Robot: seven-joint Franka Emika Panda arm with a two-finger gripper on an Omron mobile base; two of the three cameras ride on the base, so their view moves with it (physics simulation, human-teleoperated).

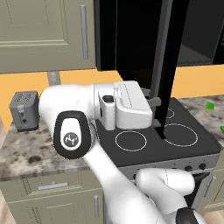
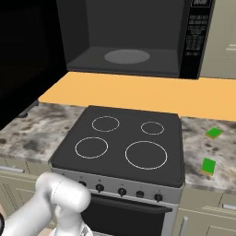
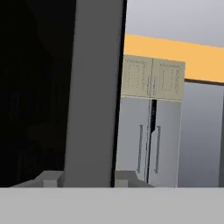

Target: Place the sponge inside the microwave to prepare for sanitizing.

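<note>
The microwave (image 2: pixel 133 37) hangs above the stove with its dark cavity and round turntable (image 2: pixel 126 56) exposed. Its tall black door (image 1: pixel 168 65) stands swung out over the cooktop. My gripper (image 1: pixel 156 113) is at the door's edge, shut on it. In the hand view the door's grey edge (image 3: pixel 94 96) runs upright between my gripper's (image 3: pixel 89 179) two fingertips. A green-topped sponge (image 2: pixel 209 166) lies on the marble counter right of the stove, far from the gripper. A second similar sponge (image 2: pixel 214 133) lies just behind it, and both sponges show in the left base view.
The black four-ring cooktop (image 2: pixel 124 143) with its knobs sits under the microwave. A grey toaster (image 1: pixel 25 110) stands on the left counter. Beige cabinets (image 1: pixel 43 35) hang at upper left. A steel fridge (image 3: pixel 148 140) shows past the door.
</note>
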